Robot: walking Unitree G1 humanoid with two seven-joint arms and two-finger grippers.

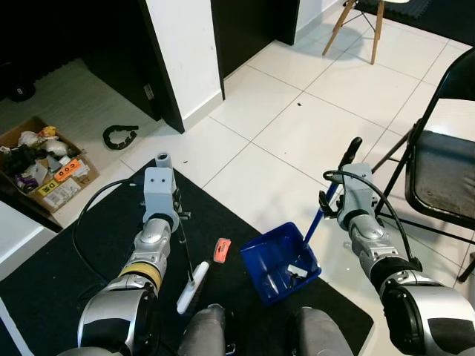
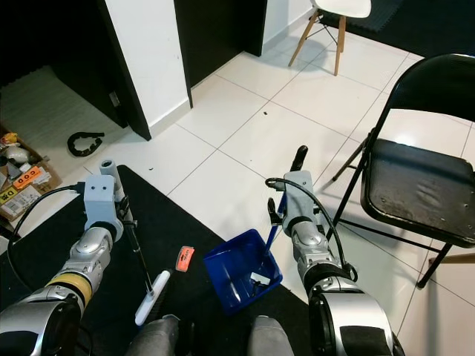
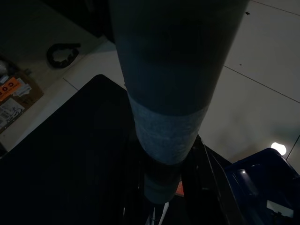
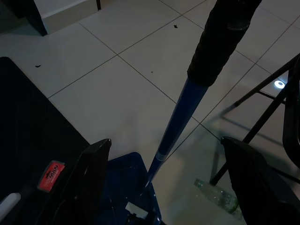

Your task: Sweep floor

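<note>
One tool is held: our left hand point(image 1: 169, 202) clasps the broom point(image 1: 190, 285), our right hand point(image 1: 332, 199) is open around the dustpan point(image 1: 276, 267) handle. An orange scrap point(image 1: 222, 249) lies on the mat between them, nearer the broom.

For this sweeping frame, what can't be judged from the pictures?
- Broom bristles: unclear in the eye views, merging beside the white head with the black mat.
- Left gripper grip: the left wrist view is dark, with the handle covering the jaws.
- Scraps inside the dustpan: too small to identify.
- Cardboard box contents: small, cut by the edge.
</note>
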